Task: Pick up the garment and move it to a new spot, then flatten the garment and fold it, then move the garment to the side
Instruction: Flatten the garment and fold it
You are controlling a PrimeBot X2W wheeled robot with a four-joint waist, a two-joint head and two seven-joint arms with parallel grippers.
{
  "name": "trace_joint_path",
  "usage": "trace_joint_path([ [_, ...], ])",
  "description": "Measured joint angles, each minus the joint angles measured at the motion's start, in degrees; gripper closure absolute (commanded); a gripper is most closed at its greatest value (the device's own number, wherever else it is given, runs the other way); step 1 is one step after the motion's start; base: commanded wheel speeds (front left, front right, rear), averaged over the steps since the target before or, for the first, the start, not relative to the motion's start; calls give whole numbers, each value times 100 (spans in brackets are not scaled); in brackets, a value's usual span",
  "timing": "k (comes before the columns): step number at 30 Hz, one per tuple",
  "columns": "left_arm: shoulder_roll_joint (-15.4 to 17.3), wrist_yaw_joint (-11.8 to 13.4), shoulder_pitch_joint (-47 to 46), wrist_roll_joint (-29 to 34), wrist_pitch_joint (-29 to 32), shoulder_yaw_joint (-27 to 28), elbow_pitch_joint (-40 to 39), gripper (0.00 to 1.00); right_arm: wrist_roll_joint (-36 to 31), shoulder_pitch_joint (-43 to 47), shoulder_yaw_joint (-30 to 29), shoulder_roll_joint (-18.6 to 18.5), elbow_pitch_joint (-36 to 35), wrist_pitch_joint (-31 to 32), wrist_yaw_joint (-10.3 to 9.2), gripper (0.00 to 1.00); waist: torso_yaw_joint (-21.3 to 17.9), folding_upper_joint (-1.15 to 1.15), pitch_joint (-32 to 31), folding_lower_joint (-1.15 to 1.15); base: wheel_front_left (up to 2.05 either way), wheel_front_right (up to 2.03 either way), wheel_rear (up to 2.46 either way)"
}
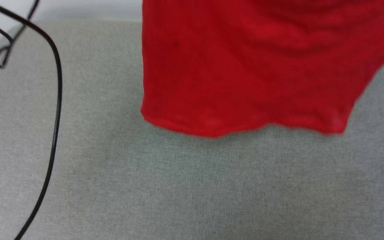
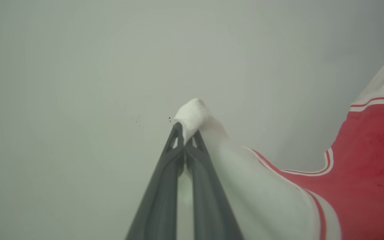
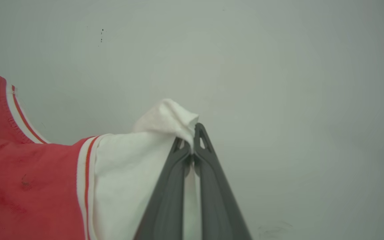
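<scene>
Head view: the garment (image 1: 245, 66), a red jersey T-shirt, hangs spread out over the grey cloth-covered desk (image 1: 192, 193). Its bottom hem is low over the desk, and I cannot tell if it touches. A black cable (image 1: 57, 100) loops at the left. No print is visible on this side.

Left wrist view: the left gripper (image 2: 185, 128) is clamped tight on a bunched tip of a white sleeve (image 2: 245, 186). The red body and the striped trim (image 2: 328, 163) trail off to the right against a plain pale grey backdrop.

Right wrist view: the right gripper (image 3: 192, 131) is pinched closed on the tip of the other white sleeve (image 3: 128, 173), with the red body to the left.

Progress, as a judgement: pick-up is done and the shirt is held up by both sleeves, so this is either the carry to the new spot or the start of laying out. Flattening, folding and moving aside are all left.

View differences: the head view gives the hem and its place over the desk. The wrist views give both grips, the sleeves and the trim.
</scene>
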Motion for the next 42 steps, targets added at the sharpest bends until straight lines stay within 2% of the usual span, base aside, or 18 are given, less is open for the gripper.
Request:
trace_joint_path([
  [11, -513, -33, -897, 241, -615, 137, 1338, 100, -229, -2075, 755, 327, 1528, -378, 0, 100, -4, 0, 1073, 1, 0, 0, 0],
  [15, -591, -56, -1064, 344, -782, 131, 1701, 100, -311, -2554, 985, 495, 2111, -590, 0, 100, 19, 0, 1387, 2, 0, 0, 0],
  [20, -770, -208, -1154, 334, -937, 141, 2113, 100, -254, -2759, 1302, 690, 2659, -881, 1, 100, 25, 0, 1663, 2, 0, 0, 0],
  [26, -844, -326, -934, 357, -1056, 172, 2328, 100, 43, -2642, 1672, 902, 3025, -1279, 1, 100, -31, 0, 1701, 1, 0, 0, 0],
  [32, -777, -348, -172, 401, -1069, 342, 1972, 100, 552, -1996, 1998, 880, 3000, -1574, 0, 100, -74, 0, 1507, 0, 0, 0, 0],
  [42, -485, -75, 1869, 450, -1071, 658, 869, 100, 1141, -315, 2479, 579, 2427, -1939, 1, 100, -160, 0, 984, -1, 0, 0, 0],
])
